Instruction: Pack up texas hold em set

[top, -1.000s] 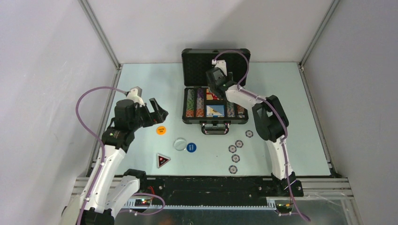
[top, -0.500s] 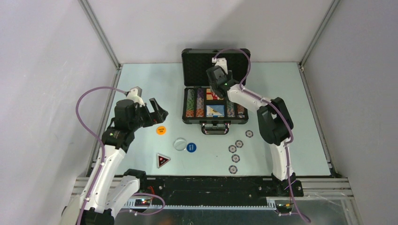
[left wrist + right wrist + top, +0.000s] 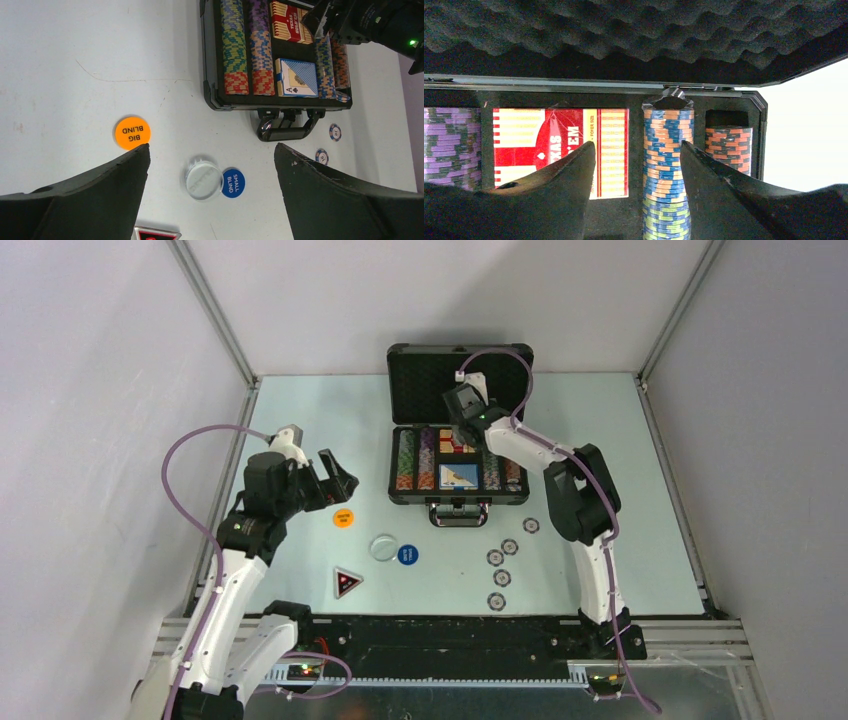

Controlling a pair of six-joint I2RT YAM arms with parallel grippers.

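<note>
Plainly, the dark grey hard briefcase with black corners (image 3: pixel 410 498) lies open at 12 o'clock on the pale desk (image 3: pixel 620 460). Its foam-lined lid (image 3: pixel 420 380) stands up at the back, and much of the set is already inside: rows of striped chips, a red card box (image 3: pixel 559 150) and a blue-backed card deck (image 3: pixel 458 476). The right gripper (image 3: pixel 634 150) is low over the tray's far edge, partly open, with nothing visibly held. One finger lies over the red card box and the other sits hard beside the blue-and-orange chip row (image 3: pixel 668 150). That is where I judge the main risk: if it shuts or shifts sideways at this depth, a finger could shove the row and tip chips out of their slot, or drag the card box askew. A careless lift could bump the lid just behind. The left gripper (image 3: pixel 338 476) hovers at 9 o'clock, spread wide and empty. Not yet packed are five loose striped poker chips (image 3: pixel 502 578) at 5 o'clock of the case. At 7 o'clock lie the orange round button (image 3: pixel 343 518), clear round button (image 3: pixel 383 547), blue round button (image 3: pixel 408 554) and dark triangular marker (image 3: pixel 347 583). All lie flat, so a pinch may slip off them, and the clear and blue buttons sit edge to edge, so taking one could push the other.
</note>
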